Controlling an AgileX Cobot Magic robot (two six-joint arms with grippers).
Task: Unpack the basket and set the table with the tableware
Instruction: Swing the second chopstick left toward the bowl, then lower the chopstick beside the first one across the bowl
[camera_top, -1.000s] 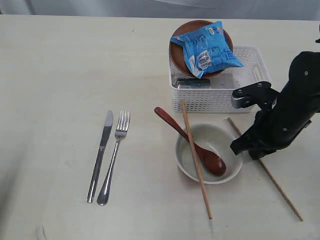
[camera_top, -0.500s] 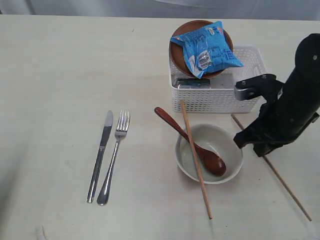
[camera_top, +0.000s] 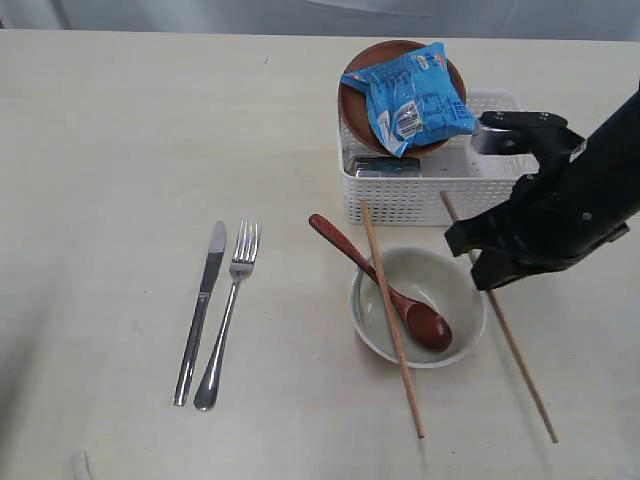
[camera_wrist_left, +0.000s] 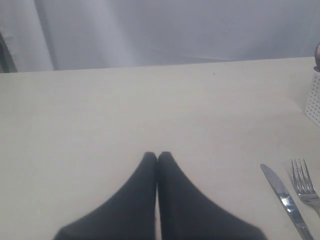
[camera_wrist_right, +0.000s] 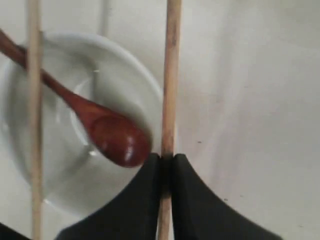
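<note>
Gripping one chopstick (camera_wrist_right: 170, 75) beside the bowl (camera_wrist_right: 30, 150): right end effector (camera_wrist_right: 166, 157).

Two chopsticks (camera_top: 407, 380), one spoon (camera_top: 428, 328), one bowl (camera_top: 365, 330), one knife (camera_top: 203, 300), one fork (camera_top: 229, 310), one basket (camera_top: 400, 200), one plate (camera_top: 355, 100), one packet (camera_top: 415, 95) (blue)

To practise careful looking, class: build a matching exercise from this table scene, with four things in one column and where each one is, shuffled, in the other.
Things
1. spoon
2. snack packet
3. knife
4. chopstick on the right

Places
a. gripped in the right pincer
b. resting in the bowl
c. on the plate in the basket
d. flat on the table beside the fork

Pairs: 1-b, 2-c, 3-d, 4-a
</note>
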